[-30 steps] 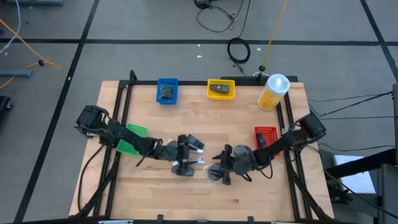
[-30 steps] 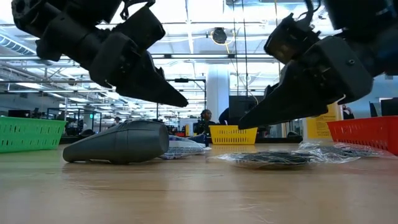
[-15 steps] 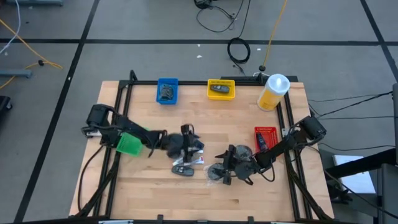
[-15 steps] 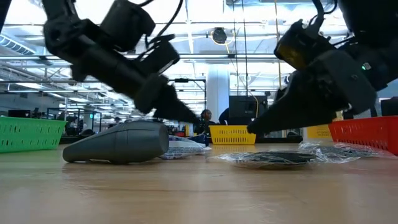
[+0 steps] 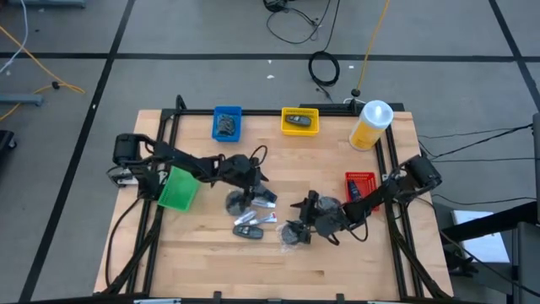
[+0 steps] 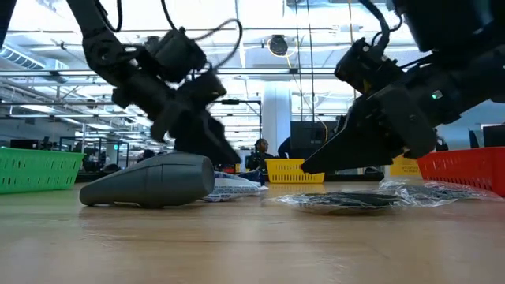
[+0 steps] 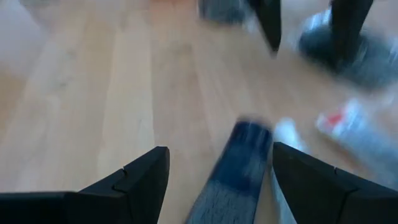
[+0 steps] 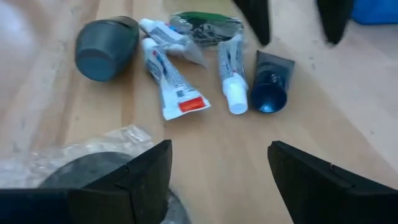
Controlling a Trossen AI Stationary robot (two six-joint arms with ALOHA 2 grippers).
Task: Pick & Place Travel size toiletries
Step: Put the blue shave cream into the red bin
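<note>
Reaching in from the table's 9 o'clock side, your left gripper [image 5: 239, 199] hangs over the toiletry cluster near table centre, fingers spread wide, nothing held; in its wrist view a dark tube [image 7: 236, 165] lies on the wood between the open fingers. Your right gripper [image 5: 297, 229] comes in from 3 o'clock, fingers also wide apart and empty, poised just above the wrapped grey disc [image 5: 291, 239] at about 5 o'clock of centre. From the right wrist you see a dark oblong bottle [image 8: 106, 47], three white tubes [image 8: 168, 78] and a dark tube [image 8: 270, 90], all close together, the disc in clear wrap [image 8: 81, 165] nearest that gripper. Blue tray [image 5: 226, 123] and yellow tray [image 5: 299, 121] sit at 12 o'clock, each with an item inside, red tray [image 5: 359, 186] at 3, green tray [image 5: 177, 188] at 9, yellow bottle [image 5: 371, 125] at 1.
</note>
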